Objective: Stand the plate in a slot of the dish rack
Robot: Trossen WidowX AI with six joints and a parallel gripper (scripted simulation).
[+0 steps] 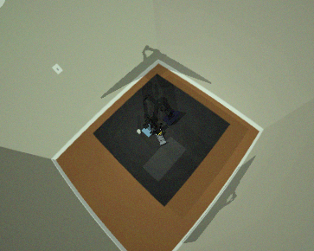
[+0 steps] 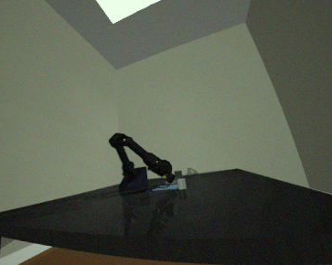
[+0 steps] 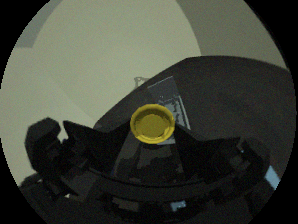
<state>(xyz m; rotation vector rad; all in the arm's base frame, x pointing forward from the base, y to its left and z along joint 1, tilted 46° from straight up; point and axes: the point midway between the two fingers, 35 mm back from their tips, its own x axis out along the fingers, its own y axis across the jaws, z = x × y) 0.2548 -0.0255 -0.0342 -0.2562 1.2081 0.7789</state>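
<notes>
Nearest the wrist camera, the gripper [image 2: 171, 177] is clamped on something that keeps its fingers well apart. That something appears to be the plate [image 3: 153, 123], a small yellow disc with a raised rim that fills the middle of the wrist view, face toward the lens. The dark curved parts below it seem to belong to the gripper itself, and the fingertips can't be picked out.

Just beyond the plate and partly hidden by it lies the rack [image 3: 176, 106], a pale grey slatted piece on the dark table [image 2: 263, 201]. It sits straight ahead of the gripper and slightly to the right, close but not touching the plate as far as can be seen. From above, the rack [image 1: 162, 139] lies just past the arm's tip, on the side away from the base. Its long axis seems to run roughly along the arm's reach, though the rails are too small to read.

So the move depends on one relation — the plate's edge has to line up with a gap between the rails ahead and below. The exterior view shows the gripper low, near the table.
</notes>
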